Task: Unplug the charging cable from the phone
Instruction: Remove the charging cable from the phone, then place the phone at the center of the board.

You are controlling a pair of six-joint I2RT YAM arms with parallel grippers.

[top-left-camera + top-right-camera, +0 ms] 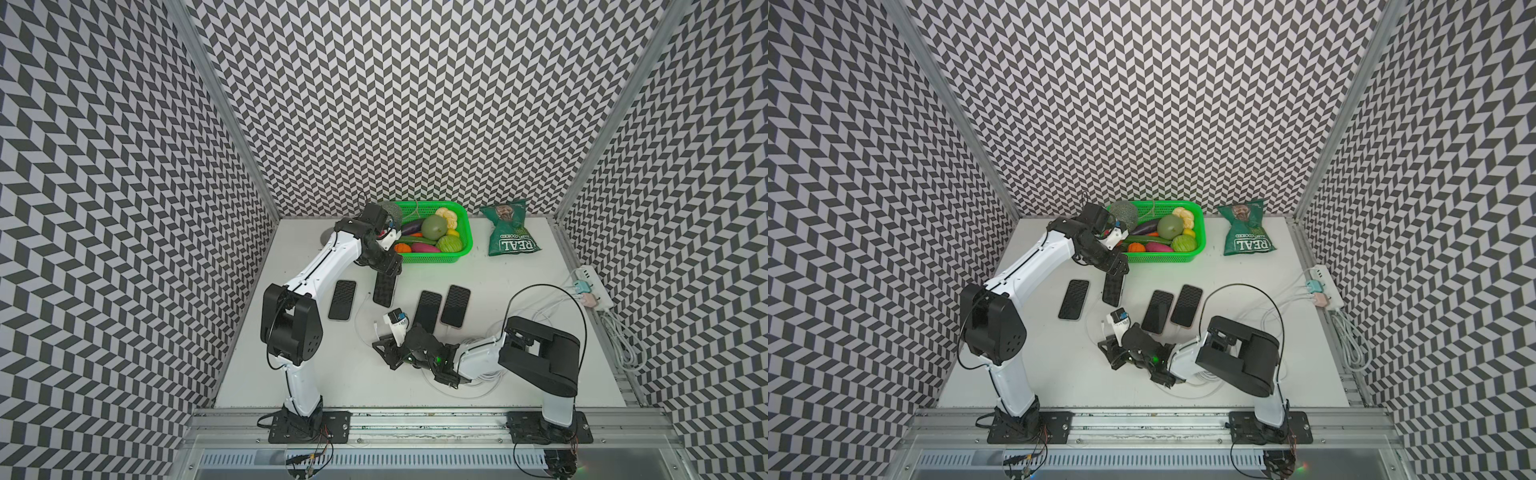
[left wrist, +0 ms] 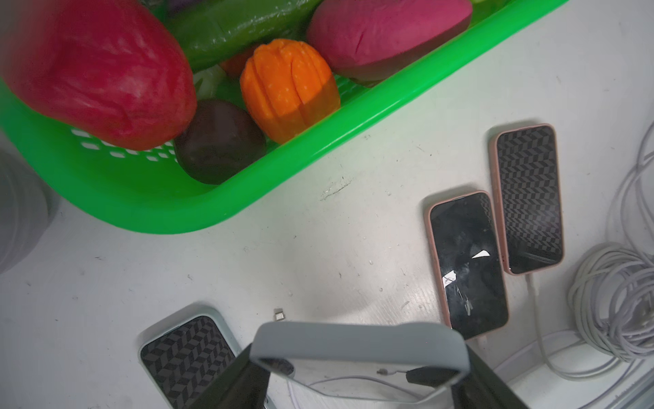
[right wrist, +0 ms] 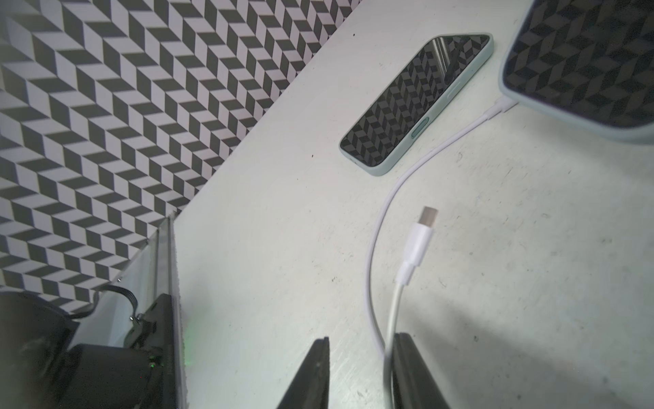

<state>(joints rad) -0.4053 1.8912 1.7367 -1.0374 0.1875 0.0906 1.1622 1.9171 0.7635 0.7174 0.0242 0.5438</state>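
The basket (image 1: pixel 466 241) held vegetables (image 1: pixel 434 226), some hidden by my arm (image 1: pixel 332 259). My left gripper (image 1: pixel 389 269) clamped a phone (image 1: pixel 384 291); my right gripper (image 3: pixel 361 341) stood part-open, a cable (image 3: pixel 419 235) beside it.

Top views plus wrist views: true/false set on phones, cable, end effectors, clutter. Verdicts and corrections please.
1. The left end effector grips a phone by one end. True.
2. The right end effector is clamped on the cable plug. False: its jaws stand open, and the plug lies free on the table ahead of them.
3. The crisp bag lies inside the green basket. False: it lies on the table beside the basket.
4. The basket holds toy produce. True.
5. The plug's metal tip is bare, in no phone. True.
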